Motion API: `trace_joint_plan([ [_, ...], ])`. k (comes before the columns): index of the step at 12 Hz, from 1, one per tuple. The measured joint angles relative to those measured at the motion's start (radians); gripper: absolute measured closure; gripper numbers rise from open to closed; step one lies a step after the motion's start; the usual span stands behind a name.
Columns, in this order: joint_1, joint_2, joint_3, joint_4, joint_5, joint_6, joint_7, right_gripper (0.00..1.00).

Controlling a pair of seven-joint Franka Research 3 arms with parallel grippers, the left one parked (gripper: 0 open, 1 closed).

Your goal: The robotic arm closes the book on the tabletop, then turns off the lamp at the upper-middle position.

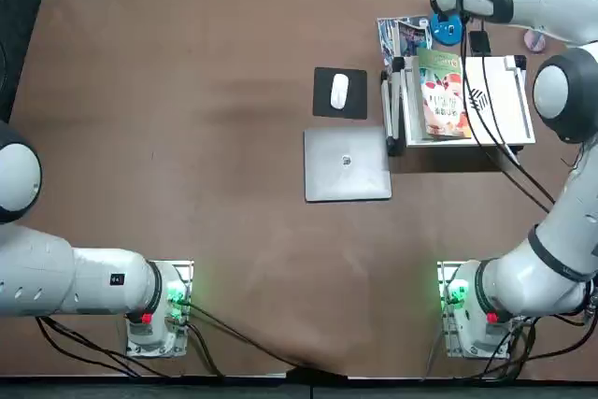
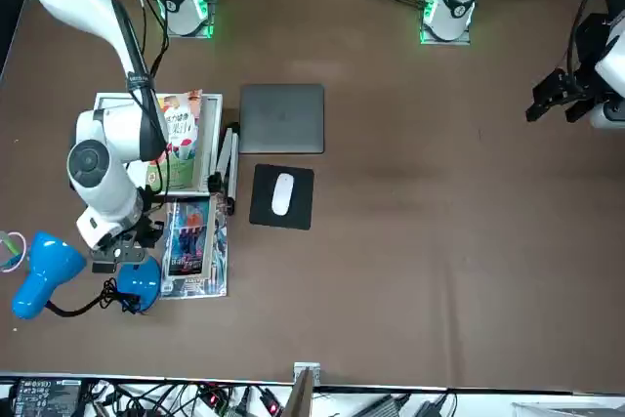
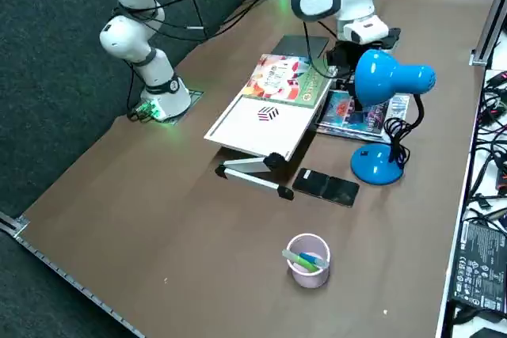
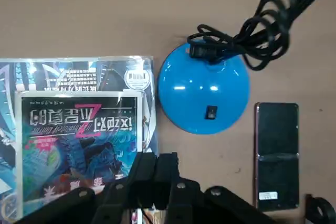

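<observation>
Closed, with its cover up, on a white flat-topped stand (image 3: 261, 128) with a black striped emblem: a thin green paperback book (image 1: 443, 91) with a red-and-white illustration. Beneath the stand, the broad matte brown tabletop (image 1: 215, 184). Under the stand's edge, white bars with black ends (image 3: 253, 172). Beyond the stand from the robot's bases, glossy blue-pictured leaflets (image 4: 79, 135), overlapping. Just beside these, a bright-blue desk lamp (image 3: 388, 78) with a round disc base and coiled black cable. Close to the lamp, above the tabletop, the black right tool (image 4: 156, 158) of the glossy white jointed arm (image 2: 103, 158), fingers together. Near the lamp base, a black phone-like slab (image 4: 277, 156); farther right, a pink cup (image 3: 308, 275) with markers inside. Left of the stand, a closed grey laptop (image 1: 347, 164); beyond it, a white mouse (image 1: 339, 92) on a black pad (image 1: 357, 107).
</observation>
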Motion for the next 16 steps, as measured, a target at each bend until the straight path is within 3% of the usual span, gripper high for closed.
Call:
trace_joint_plan([
  [9, -0.031, 0.016, -0.048, -0.134, -0.07, 0.298, 0.008, 0.99],
  [16, -0.07, 0.072, -0.052, -0.145, -0.08, 0.41, 0.008, 0.99],
])
